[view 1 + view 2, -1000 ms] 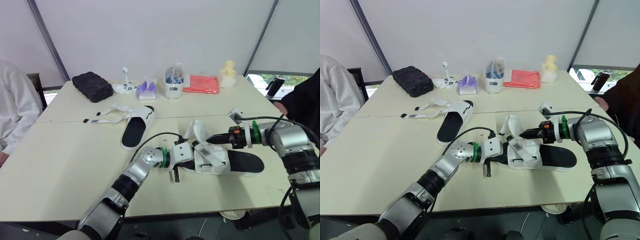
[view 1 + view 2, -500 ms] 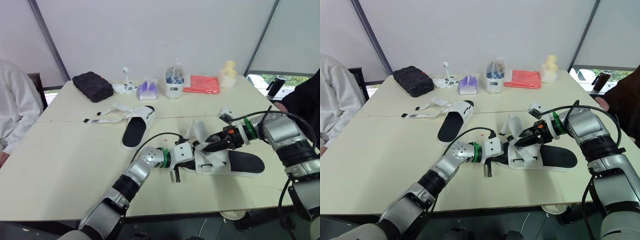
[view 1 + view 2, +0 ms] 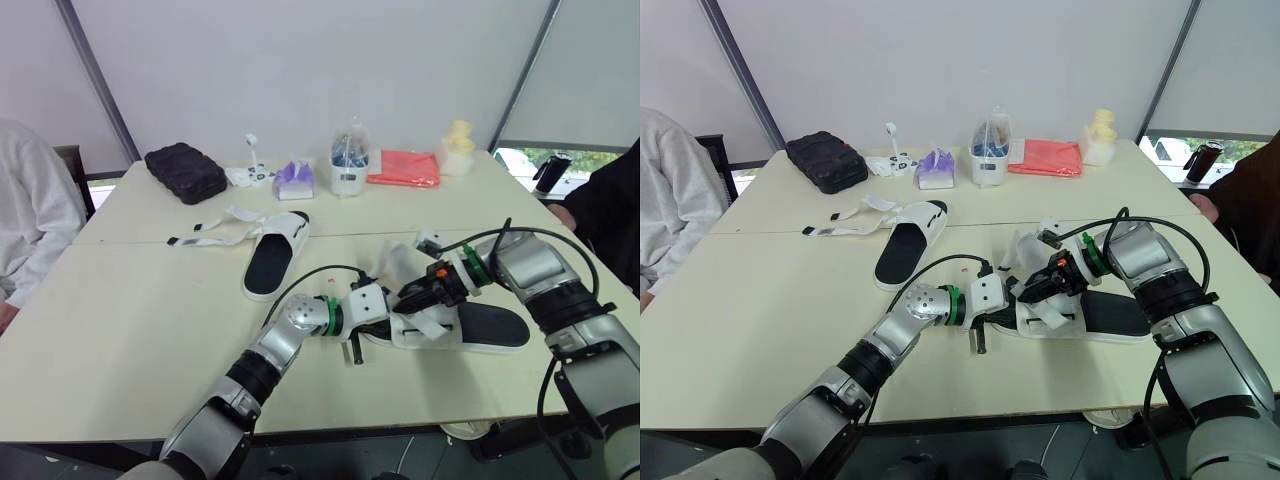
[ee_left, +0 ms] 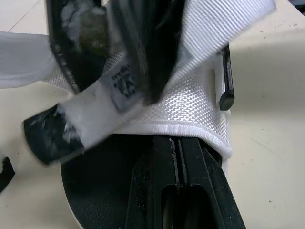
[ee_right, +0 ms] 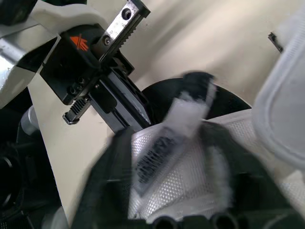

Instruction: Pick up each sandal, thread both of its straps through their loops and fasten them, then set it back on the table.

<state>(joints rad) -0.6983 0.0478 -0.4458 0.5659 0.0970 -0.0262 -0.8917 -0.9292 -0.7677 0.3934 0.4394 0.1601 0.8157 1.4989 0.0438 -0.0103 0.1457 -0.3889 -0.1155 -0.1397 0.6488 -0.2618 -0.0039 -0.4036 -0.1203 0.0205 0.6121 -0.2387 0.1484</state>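
Tag (image 4: 121, 88) on the sandal (image 3: 492, 328) strap (image 4: 209, 33): black print, too blurred for me to read.
Orange mark (image 5: 78, 42) on the left gripper (image 4: 174, 142): a sign, no letters I can make out.

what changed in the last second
The right pincer swung in leftward and dipped onto the near sandal, over its white straps, closer to the left pincer. The left pincer stayed shut, tucked under the strap at that sandal's toe end; the far sandal did not move.
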